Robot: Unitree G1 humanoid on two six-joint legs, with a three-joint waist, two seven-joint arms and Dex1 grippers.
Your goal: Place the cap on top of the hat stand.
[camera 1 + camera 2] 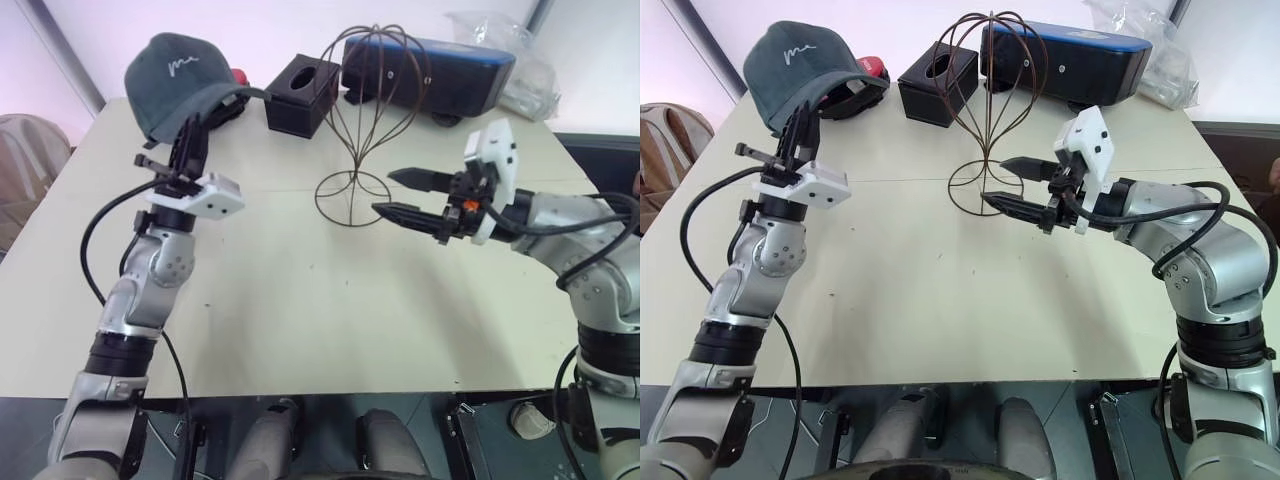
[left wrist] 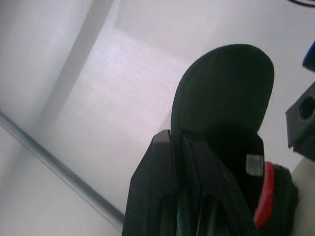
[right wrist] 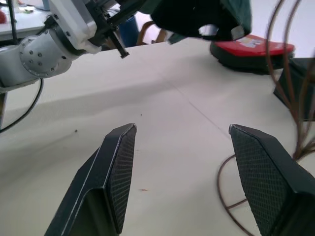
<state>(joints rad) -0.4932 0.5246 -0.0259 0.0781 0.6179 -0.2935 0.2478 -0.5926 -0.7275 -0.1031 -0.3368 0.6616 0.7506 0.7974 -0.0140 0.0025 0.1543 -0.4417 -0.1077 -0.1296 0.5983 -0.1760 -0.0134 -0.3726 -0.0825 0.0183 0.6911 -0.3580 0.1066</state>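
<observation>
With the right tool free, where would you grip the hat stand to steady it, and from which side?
Grip the hat stand on its thin upright stem, between the ring base and the head-shaped cage, coming level from the robot's right. The open right tool already points at it from there; the stem fits between the fingers, whereas the cage must stay free for the cap.

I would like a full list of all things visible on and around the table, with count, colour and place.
cap: one, dark teal-grey, lifted above the table's far left, held by the left claw
hat stand: one, dark brown wire, table centre
tissue box: one, black, behind the stand
red-and-black pad: one, far left, under the cap
blue-topped case: one, far right
plastic bag: one, clear, far right corner
table: one, cream
left claw: shut on cap
right claw: open, beside the stand's base
</observation>
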